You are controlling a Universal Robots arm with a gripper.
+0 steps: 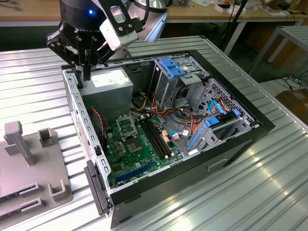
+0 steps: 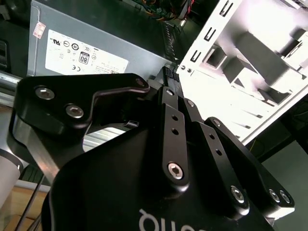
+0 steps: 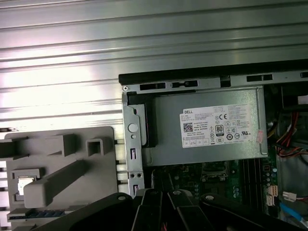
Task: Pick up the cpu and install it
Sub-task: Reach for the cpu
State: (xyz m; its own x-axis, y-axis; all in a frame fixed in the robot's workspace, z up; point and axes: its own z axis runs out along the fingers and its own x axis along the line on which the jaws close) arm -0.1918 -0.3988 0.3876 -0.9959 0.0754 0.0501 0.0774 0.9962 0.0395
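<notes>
In the first wrist view, the small silvery square cpu (image 3: pixel 20 186) seems parked in a recess of the grey plastic holder tray (image 3: pixel 62 159), presented for pickup. The black claw (image 3: pixel 162 187), fingers pinched together on nothing, hangs by the power supply's corner, well away from the dark square socket (image 3: pixel 211 168), apparently vacant to receive it.

One computer case (image 1: pixel 192 166) (one power supply (image 1: pixel 113 82), one motherboard (image 1: pixel 130 149)), one fixture (image 1: pixel 29 168), one cpu (image 3: pixel 23 186)

The gripper (image 1: pixel 86 73) is matte black, its linked finger bars pinned with silver hex-socket screws (image 2: pixel 175 171) and its body marked with white lettering (image 2: pixel 159 222), below a black wrist (image 1: pixel 79 12) with 1 blue light (image 1: pixel 90 12), a white box (image 1: pixel 111 33) and a silvery-grey arm (image 1: pixel 155 20).
</notes>
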